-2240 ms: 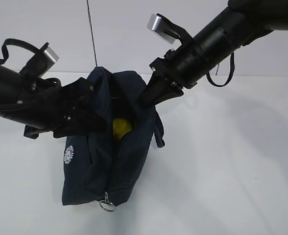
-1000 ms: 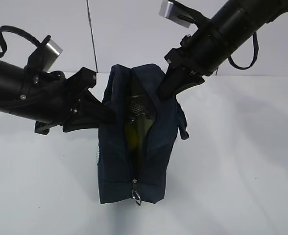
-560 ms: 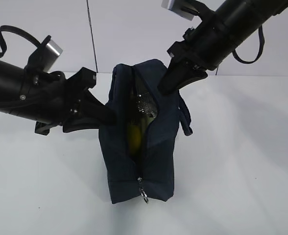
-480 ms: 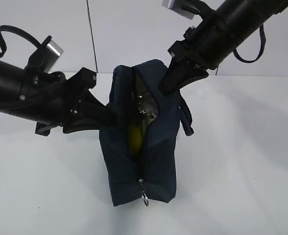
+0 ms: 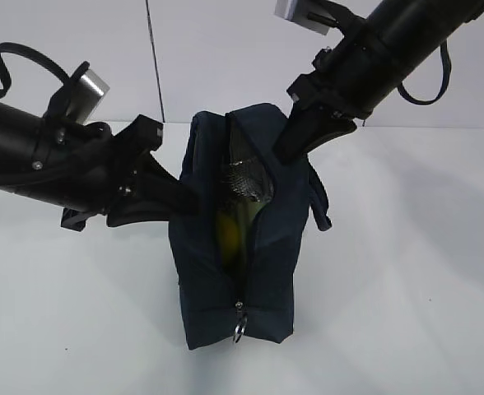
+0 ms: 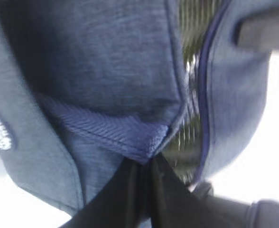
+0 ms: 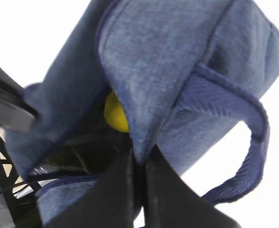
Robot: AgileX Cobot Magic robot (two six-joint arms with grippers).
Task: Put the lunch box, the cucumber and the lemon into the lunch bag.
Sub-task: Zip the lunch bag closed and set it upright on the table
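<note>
The navy lunch bag [image 5: 268, 271] stands upright mid-table with its zipper mouth parted. My left gripper [image 5: 189, 201] is shut on the bag's left side, pinching fabric by the webbing handle [image 6: 106, 134]; its tips [image 6: 146, 162] bite the cloth. My right gripper [image 5: 281, 153] is shut on the right rim, with a fold of cloth between its tips [image 7: 139, 156]. The yellow lemon [image 5: 228, 234] [image 7: 116, 114] lies inside the bag. A shiny ribbed surface [image 5: 244, 176] shows in the mouth; I cannot tell whether it is the lunch box. The cucumber cannot be made out.
A metal ring pull [image 5: 239, 333] hangs at the near end of the zipper. The bag's right handle loop [image 5: 318, 206] [image 7: 253, 142] dangles free. White tabletop [image 5: 407, 271] lies all round, with a white wall behind.
The bag has shifted a little to the right with both grippers still shut on it. The right arm has risen slightly and the mouth gapes wider, showing more of the ribbed surface.
</note>
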